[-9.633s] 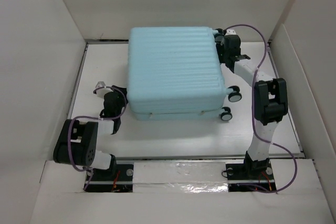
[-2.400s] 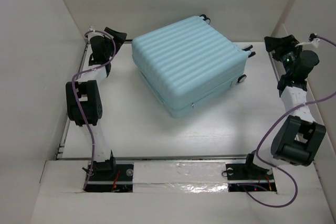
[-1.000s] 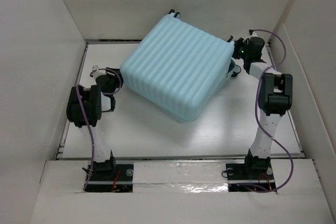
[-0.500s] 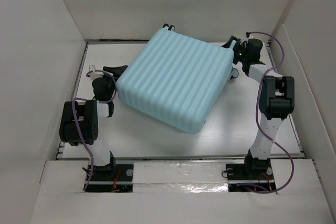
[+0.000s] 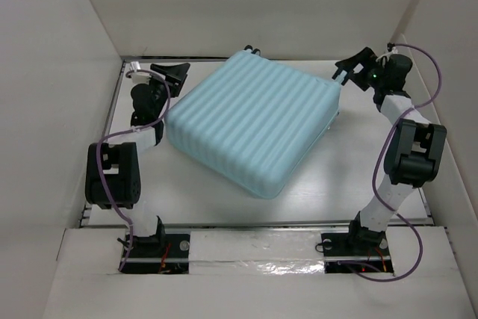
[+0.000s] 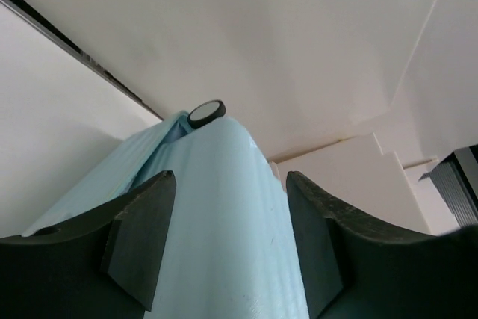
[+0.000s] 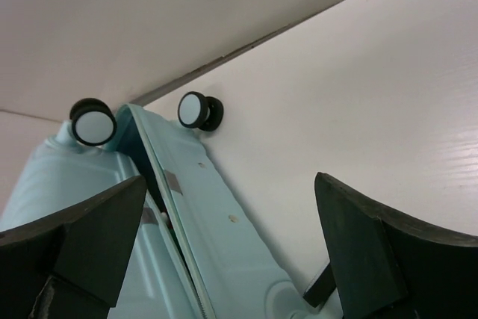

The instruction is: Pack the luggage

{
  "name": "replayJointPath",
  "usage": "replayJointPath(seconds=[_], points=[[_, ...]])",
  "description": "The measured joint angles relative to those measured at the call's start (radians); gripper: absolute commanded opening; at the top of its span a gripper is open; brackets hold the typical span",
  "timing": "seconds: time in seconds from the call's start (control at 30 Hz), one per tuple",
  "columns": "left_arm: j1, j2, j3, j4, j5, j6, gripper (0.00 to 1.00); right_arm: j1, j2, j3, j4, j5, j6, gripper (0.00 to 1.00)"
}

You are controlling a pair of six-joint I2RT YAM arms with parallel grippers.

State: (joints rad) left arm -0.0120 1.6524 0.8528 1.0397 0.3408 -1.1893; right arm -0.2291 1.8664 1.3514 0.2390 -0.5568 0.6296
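Between L fingers (image 5: 175, 72), spread wide, sat luggage (image 5: 254, 128) corner, ungripped. R fingers (image 5: 352, 61) wide too, wheels (image 7: 200, 110) beyond. Step seemed reorienting; next needed two-sided hold.

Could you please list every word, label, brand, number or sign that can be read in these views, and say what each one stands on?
None: no word, label, brand, number or sign can be read in any view.
The luggage shows only a plain ribbed shell, with no logo visible.
The small grey tabs inside its open edge carry no marking that can be made out.
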Motion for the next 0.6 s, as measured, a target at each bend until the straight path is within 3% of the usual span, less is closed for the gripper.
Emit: replayJointPath(seconds=[0.07,0.13,0.17,0.2,0.27,0.3,0.33,0.4,0.47,0.5,0.57,0.6], points=[[0.007,-0.011,0.026,-0.047,-0.019,0.021,0.62,-0.02,0.001,0.016,0.002,-0.026,0.016,0.99],[0.029,-0.034,0.029,-0.086,-0.049,0.029,0.68,-0.044,-0.004,0.018,0.019,-0.043,0.023,0.92],[0.047,-0.05,0.028,-0.107,-0.068,0.029,0.7,-0.056,-0.008,0.014,0.026,-0.046,0.026,0.78],[0.064,-0.071,0.027,-0.126,-0.09,0.029,0.73,-0.066,-0.018,0.005,0.034,-0.046,0.025,0.57],[0.093,-0.134,0.022,-0.173,-0.143,0.039,0.74,-0.085,-0.061,-0.048,0.066,-0.046,0.035,0.32],[0.104,-0.176,0.022,-0.195,-0.174,0.052,0.78,-0.09,-0.095,-0.084,0.087,-0.042,0.044,0.13],[0.106,-0.224,0.022,-0.218,-0.203,0.068,0.79,-0.091,-0.13,-0.119,0.106,-0.038,0.053,0.1],[0.092,-0.333,0.017,-0.236,-0.258,0.1,0.77,-0.089,-0.201,-0.177,0.148,-0.037,0.076,0.13],[0.068,-0.449,-0.008,-0.234,-0.297,0.129,0.61,-0.085,-0.26,-0.213,0.199,-0.042,0.089,0.25],[0.054,-0.514,-0.031,-0.226,-0.308,0.14,0.4,-0.082,-0.29,-0.232,0.225,-0.045,0.092,0.31],[0.032,-0.633,-0.101,-0.213,-0.322,0.157,0.2,-0.073,-0.35,-0.275,0.269,-0.046,0.097,0.45],[0.025,-0.681,-0.147,-0.211,-0.328,0.163,0.01,-0.063,-0.383,-0.303,0.288,-0.046,0.095,0.57]])
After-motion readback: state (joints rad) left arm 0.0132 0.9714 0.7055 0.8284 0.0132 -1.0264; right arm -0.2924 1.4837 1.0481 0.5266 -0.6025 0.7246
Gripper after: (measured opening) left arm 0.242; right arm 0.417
